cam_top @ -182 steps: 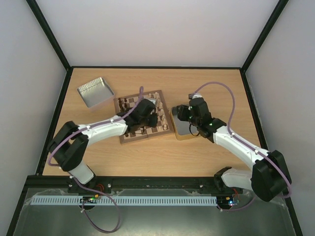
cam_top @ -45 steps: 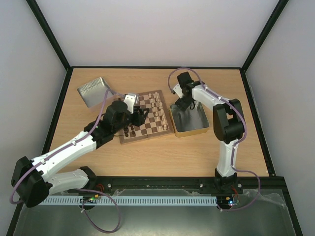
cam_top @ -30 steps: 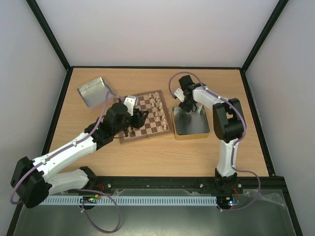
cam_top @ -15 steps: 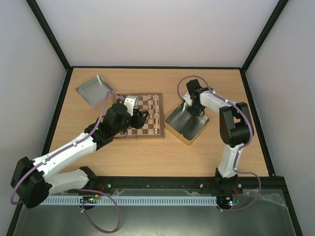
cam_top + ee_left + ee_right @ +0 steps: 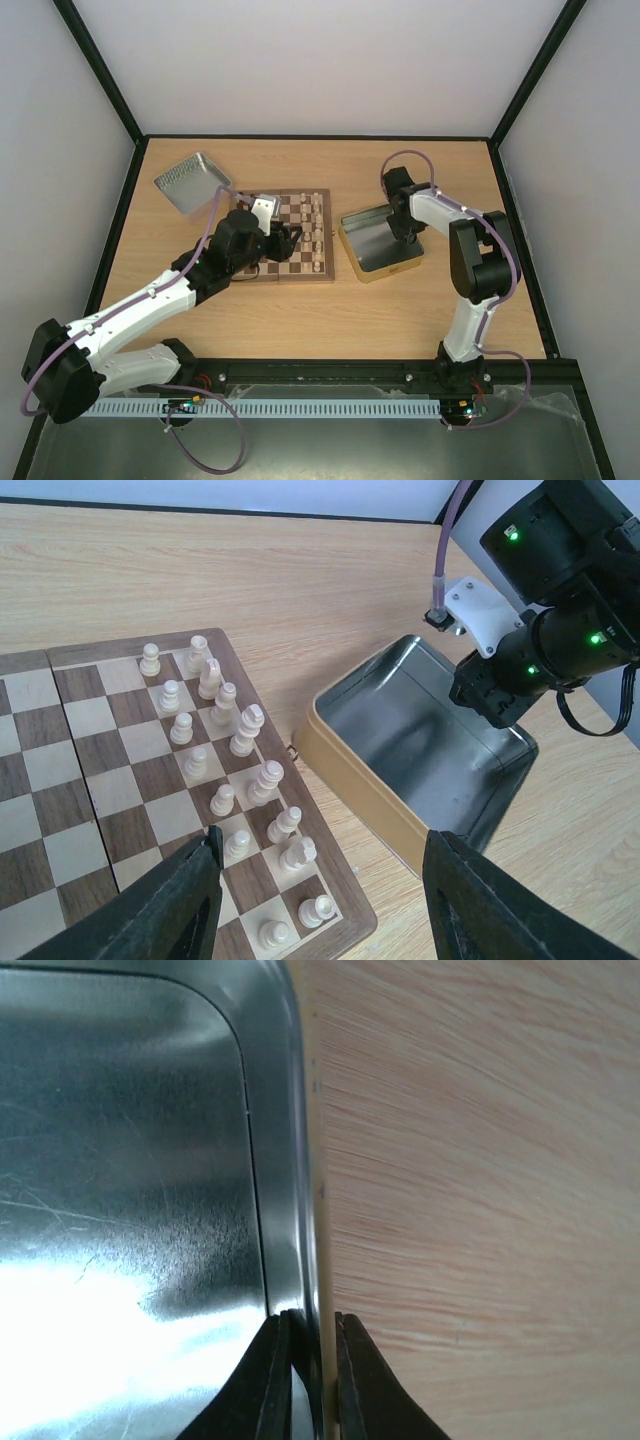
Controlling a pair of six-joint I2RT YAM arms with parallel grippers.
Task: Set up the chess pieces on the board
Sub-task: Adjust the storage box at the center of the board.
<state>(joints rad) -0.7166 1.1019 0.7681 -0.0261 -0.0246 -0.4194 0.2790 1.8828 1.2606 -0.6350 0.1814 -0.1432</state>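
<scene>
right wrist | right end effector (image 5: 312,1358) clamped on tin (image 5: 283,1150) wall | left end effector (image 5: 318,900) parted, empty, above board (image 5: 70,800)

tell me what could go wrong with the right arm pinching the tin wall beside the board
1. The right jaws are shut on only the thin wall of the tin, at one side; it may slip or swing if lifted.
2. The tin lies close beside the board, next to the rows of cream pieces; a swing could jolt the board and topple them.
3. The left jaws hang open over those closely packed pieces; lowering could knock neighbours.
</scene>
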